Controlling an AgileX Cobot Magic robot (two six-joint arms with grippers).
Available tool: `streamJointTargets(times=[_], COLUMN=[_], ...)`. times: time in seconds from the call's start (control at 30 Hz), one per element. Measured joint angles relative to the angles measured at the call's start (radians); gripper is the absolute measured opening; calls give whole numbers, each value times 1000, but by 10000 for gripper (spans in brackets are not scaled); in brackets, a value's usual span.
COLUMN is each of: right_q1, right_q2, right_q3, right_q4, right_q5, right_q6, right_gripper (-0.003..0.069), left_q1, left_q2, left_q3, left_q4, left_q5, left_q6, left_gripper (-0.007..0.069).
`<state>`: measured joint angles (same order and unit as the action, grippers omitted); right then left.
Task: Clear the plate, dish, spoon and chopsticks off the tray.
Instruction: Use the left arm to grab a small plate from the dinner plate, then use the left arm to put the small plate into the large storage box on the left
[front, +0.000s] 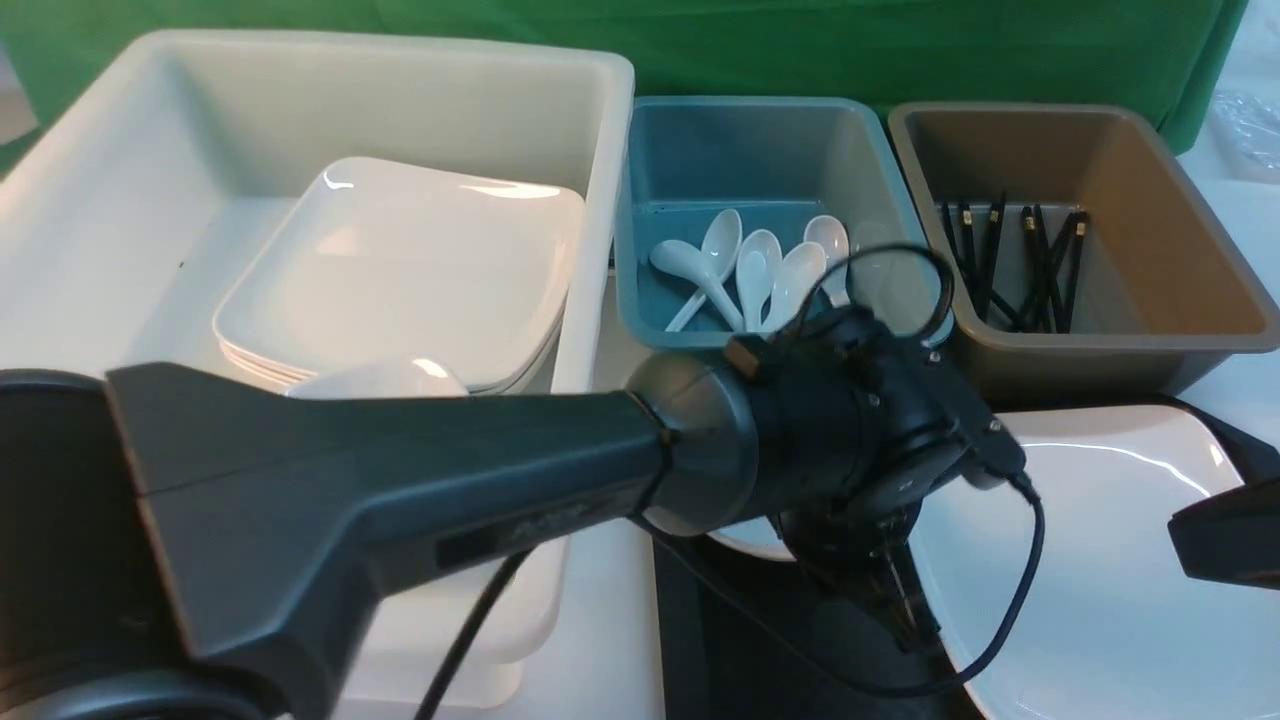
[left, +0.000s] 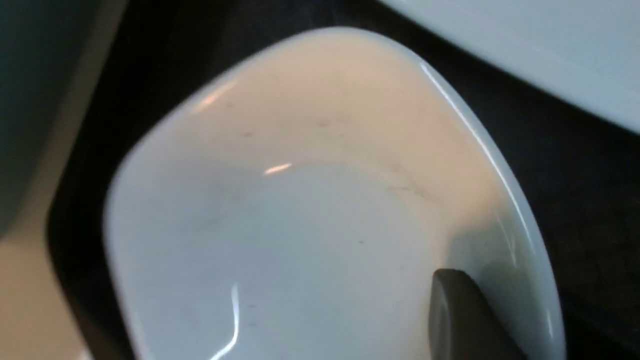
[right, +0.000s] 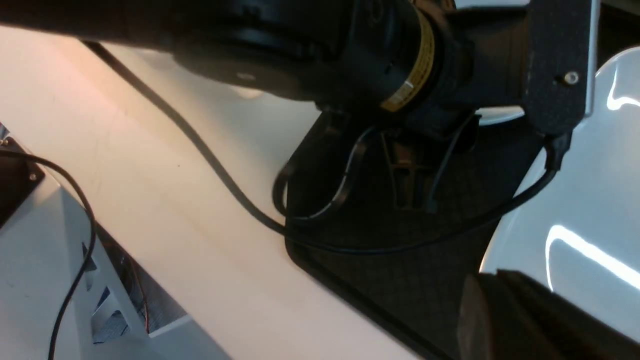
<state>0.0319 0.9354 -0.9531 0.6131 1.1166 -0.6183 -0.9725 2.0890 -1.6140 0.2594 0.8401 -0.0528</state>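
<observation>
- My left arm (front: 420, 490) reaches across to the tray (front: 730, 650) and blocks part of the front view. I can only see a dark strip of the tray under it.
- The dish (left: 300, 225) sits on the tray's left part. From the front, only a white sliver shows below the wrist.
- Left jaws: one finger (left: 460, 320) lies against the dish's inner wall by the rim. The other is out of sight, so I cannot tell whether they grip.
- The plate (front: 1100, 580) lies on the tray's right part, near the dish but apart from it, and is cut off at the frame's edge.
- Right jaws: closed together, well above the tray's right side and mostly cropped.
- Beyond the tray stand a teal bin (front: 760, 150) with spoons (front: 760, 270) and a brown bin (front: 1150, 200) with chopsticks (front: 1010, 260), too small to count.
- Left of the tray, a white bin (front: 120, 200) of stacked plates (front: 400, 270) rests on the tabletop (front: 610, 620).
</observation>
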Motion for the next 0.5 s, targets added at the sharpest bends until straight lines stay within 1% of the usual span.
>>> streamJointTargets(times=[0.03,0.1,0.2,0.33,0.43,0.5], right_q1=[0,0,0,0,0,0], right_q2=[0,0,0,0,-5,-9], right_q3=[-7,-26,-80,-168,-228,-258], right_q4=[0,1,2,23,81,142], right_q5=[2,9,37,47,48,48], right_q6=[2,10,41,72,79,67], right_gripper=[25,25,25,26,27,27], left_q1=[0,0,0,2,2,4], left_q2=[-23,-55,-119,-229,-317,-393], left_q3=[-16,-35,-64,-112,-135,-142], left_q4=[-12,-26,-32,-21,36,105], left_q5=[14,54,101,126,131,135], left_q6=[0,-5,-6,-6,-7,-16], left_gripper=[59,33,29,29,29,29])
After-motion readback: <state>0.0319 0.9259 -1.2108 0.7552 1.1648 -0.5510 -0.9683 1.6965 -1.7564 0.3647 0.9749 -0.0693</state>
